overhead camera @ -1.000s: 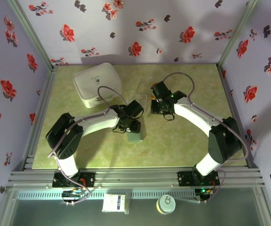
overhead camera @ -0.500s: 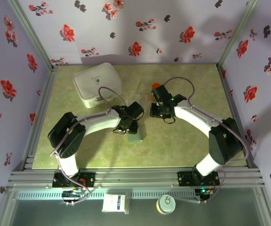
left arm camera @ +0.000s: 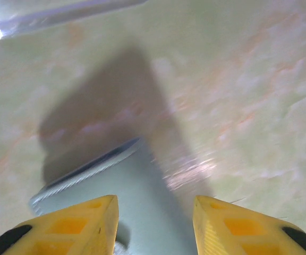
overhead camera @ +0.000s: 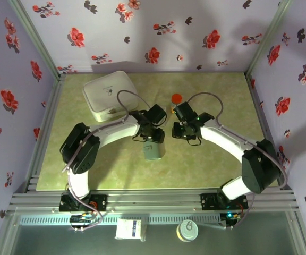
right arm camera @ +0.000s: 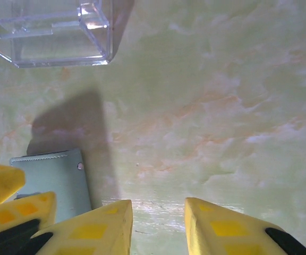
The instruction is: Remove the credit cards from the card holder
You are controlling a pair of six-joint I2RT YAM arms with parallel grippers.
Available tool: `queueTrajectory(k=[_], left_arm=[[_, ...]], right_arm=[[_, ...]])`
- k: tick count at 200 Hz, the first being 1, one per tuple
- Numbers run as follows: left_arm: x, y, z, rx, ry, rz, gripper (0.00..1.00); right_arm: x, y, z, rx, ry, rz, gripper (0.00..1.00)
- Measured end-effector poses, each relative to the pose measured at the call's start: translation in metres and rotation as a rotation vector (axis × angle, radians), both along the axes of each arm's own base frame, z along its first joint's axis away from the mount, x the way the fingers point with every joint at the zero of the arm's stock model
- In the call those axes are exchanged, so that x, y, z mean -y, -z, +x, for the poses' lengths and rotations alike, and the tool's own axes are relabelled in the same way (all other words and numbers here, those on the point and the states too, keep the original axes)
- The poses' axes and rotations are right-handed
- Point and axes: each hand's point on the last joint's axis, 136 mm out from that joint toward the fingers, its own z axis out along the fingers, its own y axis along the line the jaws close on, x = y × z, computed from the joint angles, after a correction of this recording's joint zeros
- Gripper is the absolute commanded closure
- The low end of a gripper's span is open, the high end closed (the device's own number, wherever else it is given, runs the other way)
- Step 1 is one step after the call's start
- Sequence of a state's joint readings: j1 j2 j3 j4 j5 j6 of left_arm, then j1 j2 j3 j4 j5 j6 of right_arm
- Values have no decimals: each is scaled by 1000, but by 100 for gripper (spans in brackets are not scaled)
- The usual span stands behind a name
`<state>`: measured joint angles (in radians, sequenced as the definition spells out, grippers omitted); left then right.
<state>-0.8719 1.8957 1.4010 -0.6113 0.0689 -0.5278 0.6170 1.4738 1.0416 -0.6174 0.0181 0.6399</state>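
The holder (overhead camera: 153,152) lay flat mid-desk (overhead camera: 195,170); the left gripper (left arm camera: 155,212), half open, stood over it, gripping nothing; the right gripper (right arm camera: 158,218), narrow and empty, hovered just beside; one should probably pin a panel while the other pinched a card edge.

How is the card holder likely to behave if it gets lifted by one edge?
The card holder looks like soft stitched material, so it would probably sag or fold rather than stay rigid. Being thin and flat, on the glossy table it would likely slide when pushed, not tip. It seems light.
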Motion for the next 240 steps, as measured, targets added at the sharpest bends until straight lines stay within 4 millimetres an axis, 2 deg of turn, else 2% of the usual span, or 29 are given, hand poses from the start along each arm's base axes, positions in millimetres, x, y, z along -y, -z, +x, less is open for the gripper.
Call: queueTrajectory(k=[20,52,79,109,148,182,200,240], left_arm=[[17,6,-2,-40,58,-34,52],[27,36,-12,-129,128,-34,44],[29,34,-10,-148,139,-61,36],[18,33,-4,-157,113,-88,29],[-30,33,7,-161,16,-84,26],[-65,32,2,-160,-40,-66,25],[-71,30,1,-158,-44,-58,25],[-65,25,5,-147,6,-55,25]], right_arm=[[17,-8,0,30,36,-43,65],[54,-17,-1,58,123,-73,65],[68,-19,-8,58,152,-81,64],[66,-16,-12,45,144,-68,63],[56,-12,-16,23,125,-50,62],[46,-5,-20,-3,93,-49,62],[37,-3,-23,-16,68,-38,62],[19,-2,-27,-20,27,-6,62]])
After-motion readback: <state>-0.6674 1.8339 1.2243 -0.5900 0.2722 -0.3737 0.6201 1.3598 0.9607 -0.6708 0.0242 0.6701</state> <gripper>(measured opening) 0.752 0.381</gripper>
